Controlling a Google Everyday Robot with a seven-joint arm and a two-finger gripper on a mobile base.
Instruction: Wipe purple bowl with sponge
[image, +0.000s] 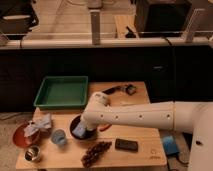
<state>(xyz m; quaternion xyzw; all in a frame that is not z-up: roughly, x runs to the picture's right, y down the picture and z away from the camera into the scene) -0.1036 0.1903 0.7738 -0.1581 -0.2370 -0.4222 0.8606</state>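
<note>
The purple bowl stands on the wooden table, left of centre. My white arm reaches in from the right and bends down over the bowl. My gripper is down inside the bowl, shut on a pale blue sponge that rests against the bowl's inside. The arm hides much of the bowl's right side.
A green tray sits at the back left. A red plate with a crumpled cloth, a blue cup and a small metal bowl stand left. A dark bunch and a black block lie in front.
</note>
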